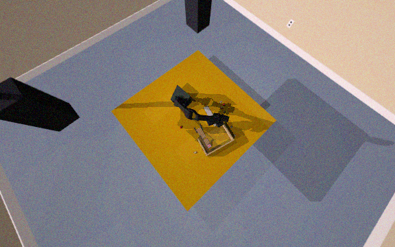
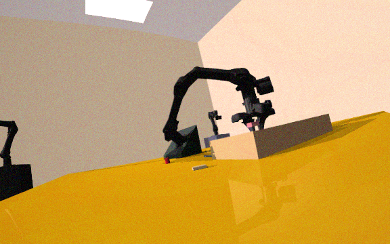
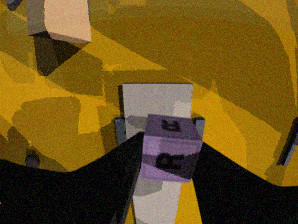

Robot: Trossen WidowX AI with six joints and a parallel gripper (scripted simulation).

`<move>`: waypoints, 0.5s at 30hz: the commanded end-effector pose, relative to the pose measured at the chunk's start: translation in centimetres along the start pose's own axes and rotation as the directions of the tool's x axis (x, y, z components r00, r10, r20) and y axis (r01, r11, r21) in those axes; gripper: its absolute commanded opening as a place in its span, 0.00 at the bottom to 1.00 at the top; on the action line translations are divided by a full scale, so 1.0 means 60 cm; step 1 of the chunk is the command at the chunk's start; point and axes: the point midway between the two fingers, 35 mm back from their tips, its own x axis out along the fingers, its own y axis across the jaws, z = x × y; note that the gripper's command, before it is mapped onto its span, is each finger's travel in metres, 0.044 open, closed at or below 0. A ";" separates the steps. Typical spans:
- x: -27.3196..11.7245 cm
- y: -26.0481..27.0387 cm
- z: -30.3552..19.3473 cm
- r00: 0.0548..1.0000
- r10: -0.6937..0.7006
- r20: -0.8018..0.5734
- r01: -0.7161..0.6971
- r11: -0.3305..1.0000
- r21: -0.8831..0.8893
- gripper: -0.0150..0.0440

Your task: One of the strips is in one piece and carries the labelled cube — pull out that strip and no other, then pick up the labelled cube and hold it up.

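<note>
One lavender cube (image 3: pixel 167 145), marked with a black R on two visible faces, sits clamped between the dark fingers of the tool (image 1: pixel 223 119) (image 2: pixel 256 127) (image 3: pixel 166 140), above a flat, pale strip (image 1: pixel 208 110) (image 3: pixel 157 100). Low dark rails (image 3: pixel 120 131) flank the strip, whose square end lies on the yellow bench (image 1: pixel 170 168) (image 2: pixel 147 203) (image 3: pixel 240 65). Bench surface extends beyond that end, while a straight-walled, tan wooden enclosure (image 1: pixel 220 147) (image 2: pixel 234 146) stands near the tool. Outside its walls are a small red cylinder (image 1: pixel 181 127) (image 2: pixel 166 160) and a pale, oblong piece (image 1: pixel 195 152) (image 2: pixel 200 167). Contact between cube and strip cannot be determined.
</note>
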 end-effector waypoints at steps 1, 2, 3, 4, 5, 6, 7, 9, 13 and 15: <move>-0.016 -0.009 -0.017 1.000 0.005 0.001 -0.005 1.000 0.002 0.25; -0.020 -0.012 -0.022 1.000 0.005 0.001 -0.005 1.000 0.002 0.25; -0.023 -0.016 -0.026 1.000 0.004 0.001 -0.004 1.000 0.001 0.25; -0.026 -0.019 -0.031 1.000 0.004 0.001 -0.004 1.000 0.001 0.25; -0.030 -0.022 -0.035 1.000 0.004 0.001 -0.004 1.000 0.001 0.25; -0.033 -0.025 -0.040 1.000 0.004 0.001 -0.004 1.000 0.000 0.25; -0.036 -0.029 -0.045 1.000 0.003 0.001 -0.003 1.000 0.000 0.25; -0.040 -0.033 -0.051 1.000 0.003 0.002 -0.003 1.000 0.000 0.25; -0.041 -0.038 -0.058 1.000 0.003 0.001 -0.003 1.000 -0.001 0.25; -0.042 -0.043 -0.067 1.000 0.003 0.001 -0.003 1.000 -0.001 0.25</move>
